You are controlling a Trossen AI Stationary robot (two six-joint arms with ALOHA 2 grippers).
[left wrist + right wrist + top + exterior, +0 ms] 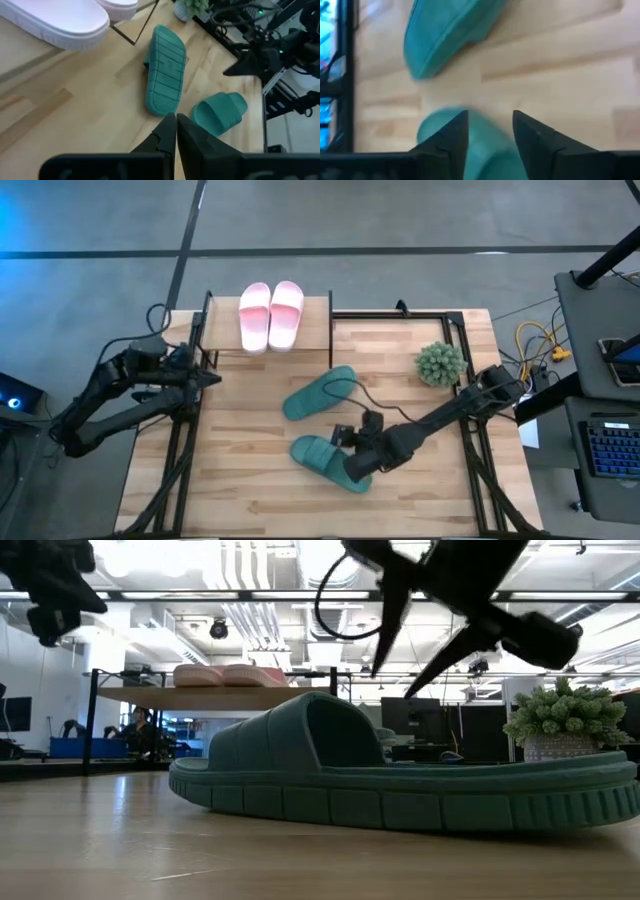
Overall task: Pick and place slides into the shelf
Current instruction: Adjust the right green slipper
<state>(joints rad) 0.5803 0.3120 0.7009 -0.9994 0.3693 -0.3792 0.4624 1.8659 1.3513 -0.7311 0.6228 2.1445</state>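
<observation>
Two pale pink slides (270, 315) lie side by side on the shelf's wooden top board (225, 330), at the table's far left. Two dark green slides lie on the table. The far one (320, 392) lies with its treaded sole up (165, 70). The near one (325, 460) rests on its sole, strap up (330, 730). My right gripper (348, 442) is open just above the near green slide's strap end, fingers pointing down (400, 660), the slide showing between them (487, 145). My left gripper (215, 380) is shut and empty beside the shelf.
A small potted plant (440, 363) stands at the table's far right. The shelf's black frame (207, 330) stands close to my left gripper. A black cable (365, 395) runs over the table by the far green slide. Bare tabletop (250, 470) lies at the near left.
</observation>
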